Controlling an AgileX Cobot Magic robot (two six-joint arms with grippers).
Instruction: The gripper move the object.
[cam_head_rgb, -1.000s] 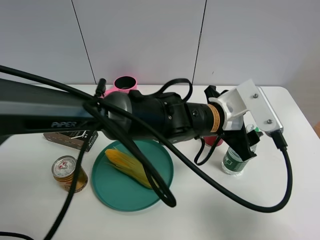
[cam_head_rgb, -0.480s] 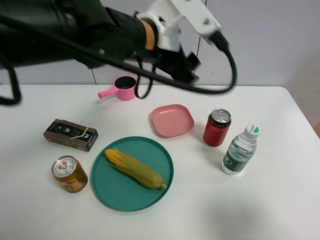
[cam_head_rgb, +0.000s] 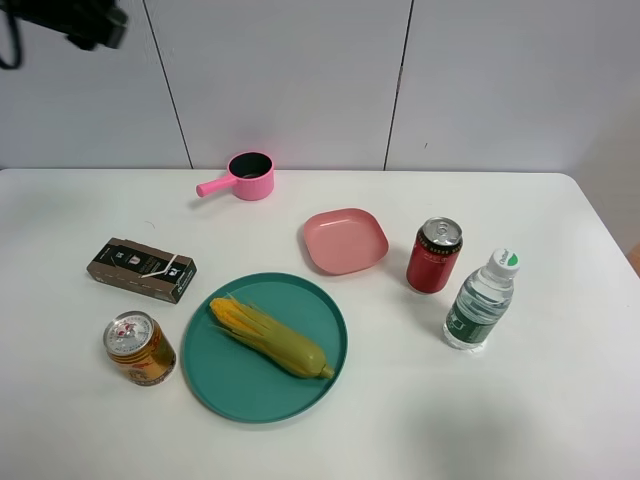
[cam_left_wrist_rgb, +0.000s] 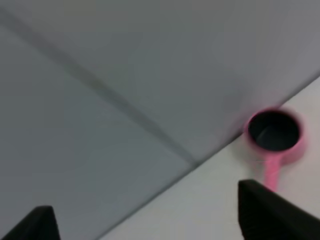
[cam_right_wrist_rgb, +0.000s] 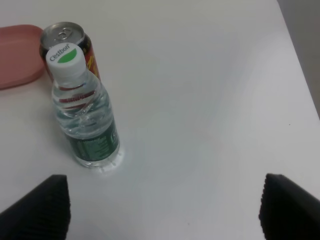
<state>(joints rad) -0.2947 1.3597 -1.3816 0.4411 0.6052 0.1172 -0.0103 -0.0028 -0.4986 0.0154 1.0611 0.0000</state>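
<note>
Right tool (cam_right_wrist_rgb: 162, 200) spread open, empty; approaching the water bottle (cam_right_wrist_rgb: 85, 117), you risk toppling it into the red can (cam_right_wrist_rgb: 67, 40).

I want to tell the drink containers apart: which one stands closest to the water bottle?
The red can, just beside the clear plastic water bottle; the orange-gold can stands far across the green plate.

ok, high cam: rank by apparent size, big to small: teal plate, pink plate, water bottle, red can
1. teal plate, clearly the largest.
2. pink plate.
3. water bottle, standing beside the red can.
4. red can, smallest.

Bottle versus pink plate is close: the bottle looks taller but narrower, so treat that pair as unsure.
</note>
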